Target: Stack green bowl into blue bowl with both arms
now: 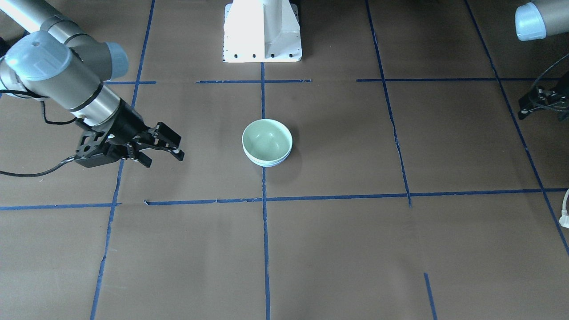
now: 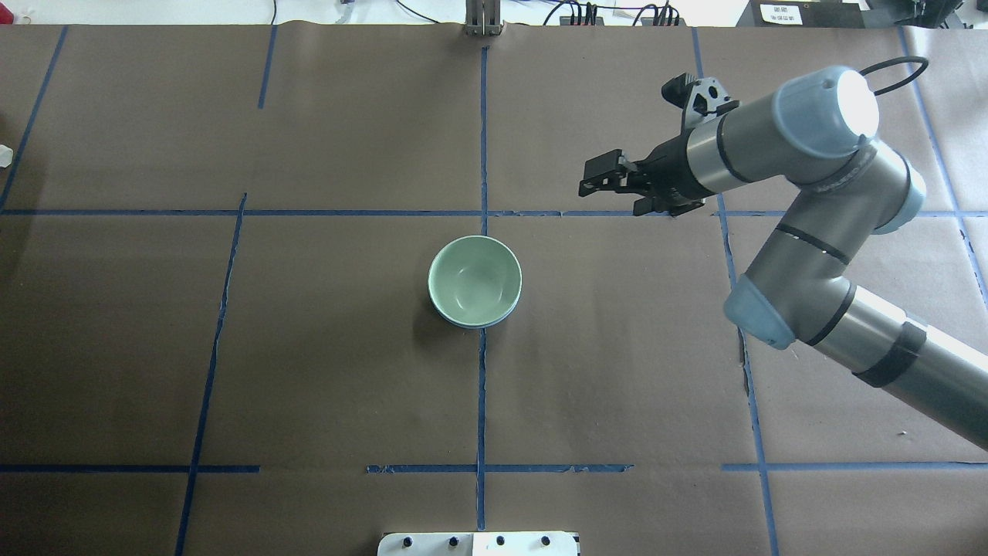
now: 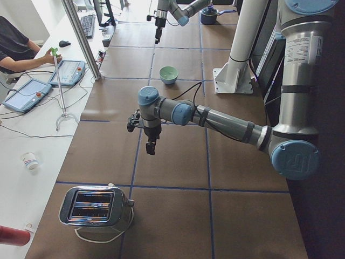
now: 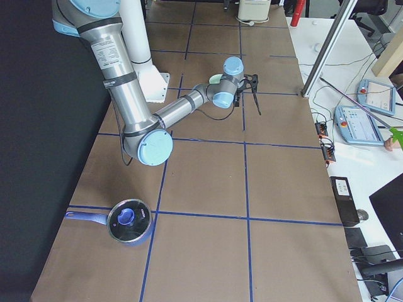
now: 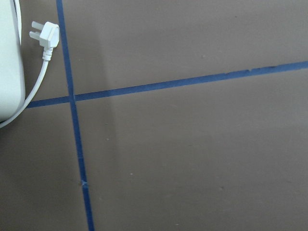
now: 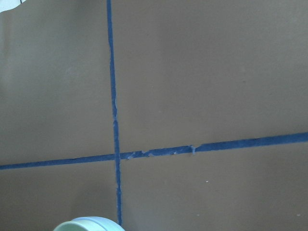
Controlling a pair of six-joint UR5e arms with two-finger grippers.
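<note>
The green bowl (image 1: 266,138) sits nested inside the blue bowl (image 1: 268,163) at the table's middle; only a thin blue rim shows under it. In the overhead view the green bowl (image 2: 475,279) covers the blue bowl (image 2: 471,324) in the same way. My right gripper (image 1: 163,158) is open and empty, above the table and well off to the bowls' side, also in the overhead view (image 2: 587,179). My left gripper (image 1: 540,104) hangs far from the bowls at the view's edge. Whether it is open or shut I cannot tell. The green bowl's rim (image 6: 65,227) just shows in the right wrist view.
The white base pedestal (image 1: 262,31) stands behind the bowls. A toaster (image 3: 94,205) with a white plug (image 5: 45,34) lies near my left gripper. A blue lidded pot (image 4: 129,221) sits at the right end. Operators sit at a side desk.
</note>
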